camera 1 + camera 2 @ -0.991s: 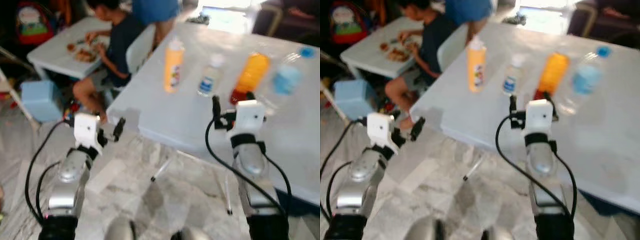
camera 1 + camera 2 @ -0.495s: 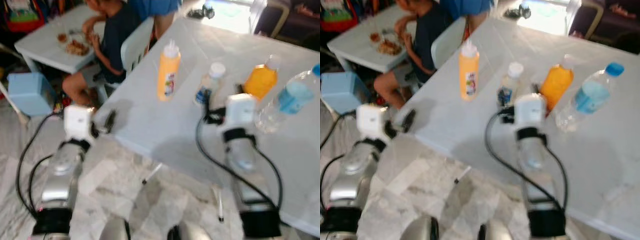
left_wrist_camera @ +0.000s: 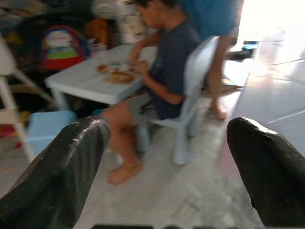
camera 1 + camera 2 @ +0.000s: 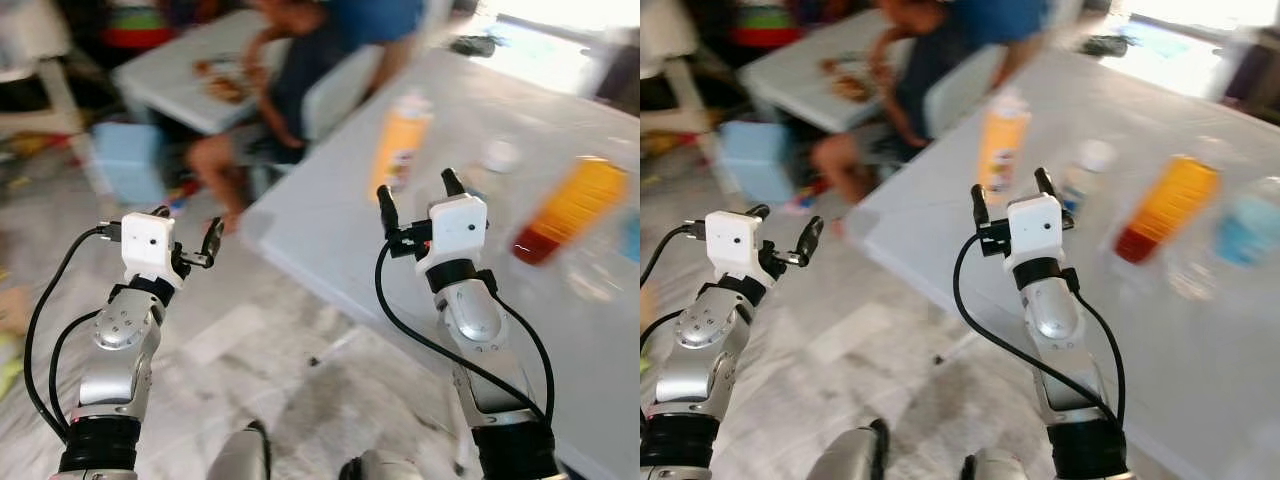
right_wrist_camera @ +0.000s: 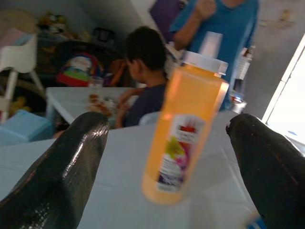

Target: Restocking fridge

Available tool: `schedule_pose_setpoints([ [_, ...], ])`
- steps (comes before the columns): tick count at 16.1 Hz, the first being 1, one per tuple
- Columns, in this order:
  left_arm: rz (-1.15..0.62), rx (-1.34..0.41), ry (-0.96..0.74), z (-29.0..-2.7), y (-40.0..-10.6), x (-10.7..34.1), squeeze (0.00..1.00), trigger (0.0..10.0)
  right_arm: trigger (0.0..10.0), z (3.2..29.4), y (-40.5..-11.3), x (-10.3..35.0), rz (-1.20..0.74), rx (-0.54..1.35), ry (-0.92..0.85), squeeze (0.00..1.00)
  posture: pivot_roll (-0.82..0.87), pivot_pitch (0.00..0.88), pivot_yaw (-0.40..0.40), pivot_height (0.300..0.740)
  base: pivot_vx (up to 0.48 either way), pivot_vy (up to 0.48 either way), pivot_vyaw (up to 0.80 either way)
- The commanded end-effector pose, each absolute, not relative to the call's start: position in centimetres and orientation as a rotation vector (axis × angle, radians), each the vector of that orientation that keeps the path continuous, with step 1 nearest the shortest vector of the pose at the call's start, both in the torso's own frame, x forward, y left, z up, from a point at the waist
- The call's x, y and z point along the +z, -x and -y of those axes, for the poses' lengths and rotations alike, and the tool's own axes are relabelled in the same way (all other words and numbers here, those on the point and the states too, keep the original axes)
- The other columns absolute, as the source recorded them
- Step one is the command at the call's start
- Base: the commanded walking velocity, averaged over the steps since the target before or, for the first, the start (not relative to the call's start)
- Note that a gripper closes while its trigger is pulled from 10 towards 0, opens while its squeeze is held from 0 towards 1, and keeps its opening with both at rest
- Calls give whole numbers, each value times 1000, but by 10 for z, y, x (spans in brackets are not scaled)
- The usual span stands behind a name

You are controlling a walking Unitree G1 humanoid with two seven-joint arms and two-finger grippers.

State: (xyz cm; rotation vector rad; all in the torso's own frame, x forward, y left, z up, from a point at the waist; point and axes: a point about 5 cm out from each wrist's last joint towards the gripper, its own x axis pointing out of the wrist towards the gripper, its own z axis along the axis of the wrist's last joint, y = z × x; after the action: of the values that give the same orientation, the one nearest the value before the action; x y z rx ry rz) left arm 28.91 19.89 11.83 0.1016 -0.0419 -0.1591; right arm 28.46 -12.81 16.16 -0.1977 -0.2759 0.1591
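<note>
Eye views: right gripper (image 4: 413,198) spread empty, orange squeeze bottle (image 4: 399,146) at 12 o'clock on white table (image 4: 330,240). Left gripper (image 4: 186,232) spread over floor.

Right wrist view: orange squeeze bottle upright between fingers (image 5: 52,167). Likely light, slick, squashy; grip mid-body.

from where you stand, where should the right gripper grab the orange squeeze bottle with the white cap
Probably round the straight middle of the orange squeeze bottle, below its white cap. It stands upright on the white table, directly ahead of the open right gripper, so come in level from the near side.
</note>
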Motion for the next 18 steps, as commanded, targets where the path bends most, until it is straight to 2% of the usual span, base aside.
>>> schedule_pose_setpoints([
  [1,42,-159,-114,-199,-289,120,0,10000,10000,133,-287,163,284,135,211,0,-63,125,-33,740,0,0,781],
  [2,42,-160,-112,-198,-289,120,0,10000,10000,137,-289,164,289,101,237,0,-58,120,-30,740,0,0,775],
  [7,45,-161,-126,-203,-294,124,0,10000,10000,148,-302,178,338,-48,258,0,-55,140,-21,740,0,0,0],
  [8,45,-159,-130,-205,-294,124,0,10000,10000,149,-301,180,355,-61,259,1000,-52,144,-20,740,0,0,0],
  [10,45,-149,-132,-208,-291,125,0,10000,10000,149,-299,179,363,-92,280,1000,-49,148,-15,740,0,0,0],
  [11,33,-155,-136,-207,-287,121,0,10000,10000,146,-299,176,345,-80,245,953,-46,147,-14,740,0,0,0],
  [12,26,-163,-140,-206,-286,120,0,10000,10000,145,-301,174,332,-70,214,298,-46,156,-13,740,0,0,0],
  [13,24,-167,-141,-205,-285,120,0,10000,10000,144,-305,176,331,-62,192,0,-43,161,-10,740,0,0,0],
  [18,13,-195,-146,-204,-285,120,0,10000,10000,153,-330,198,372,-91,210,0,-24,151,-3,740,0,0,0],
])
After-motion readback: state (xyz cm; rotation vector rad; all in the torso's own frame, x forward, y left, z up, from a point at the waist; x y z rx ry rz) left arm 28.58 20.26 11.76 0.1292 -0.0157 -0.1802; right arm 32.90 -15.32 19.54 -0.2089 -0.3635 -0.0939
